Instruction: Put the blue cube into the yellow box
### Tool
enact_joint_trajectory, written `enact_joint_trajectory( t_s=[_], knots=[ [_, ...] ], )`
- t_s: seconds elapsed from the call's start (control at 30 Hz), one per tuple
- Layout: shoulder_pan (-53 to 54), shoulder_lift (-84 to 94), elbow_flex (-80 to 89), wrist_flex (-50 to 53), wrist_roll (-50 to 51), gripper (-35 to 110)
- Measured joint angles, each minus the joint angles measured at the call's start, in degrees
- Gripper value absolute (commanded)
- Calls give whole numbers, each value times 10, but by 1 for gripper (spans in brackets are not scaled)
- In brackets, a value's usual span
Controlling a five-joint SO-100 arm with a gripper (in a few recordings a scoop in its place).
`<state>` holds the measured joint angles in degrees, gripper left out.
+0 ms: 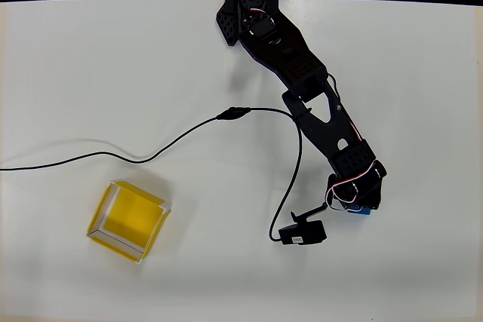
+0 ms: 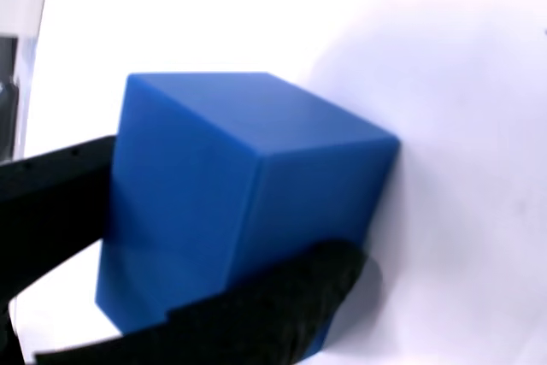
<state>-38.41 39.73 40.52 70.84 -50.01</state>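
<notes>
No text, label, brand, number or sign can be read anywhere in either view.

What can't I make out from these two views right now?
- Overhead view: the blue cube is mostly covered by the arm's wrist; the gripper fingertips are hidden under it.
- Wrist view: the cube's lower edge is cut off by the frame and the finger; whether it is lifted off the table is unclear.

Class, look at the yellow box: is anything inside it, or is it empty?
Empty. The overhead view shows the yellow box with a bare yellow floor, while the blue cube sits far right at the claw.
</notes>
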Motion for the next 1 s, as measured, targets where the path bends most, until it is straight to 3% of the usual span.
enact_joint_trajectory(
  t_s=[0.43, 0.7, 1.0],
  knots=[
    [101, 202, 96, -3, -151, 9],
    [278, 345, 184, -58, -243, 9],
    [474, 365, 205, -134, -315, 9]
  ],
)
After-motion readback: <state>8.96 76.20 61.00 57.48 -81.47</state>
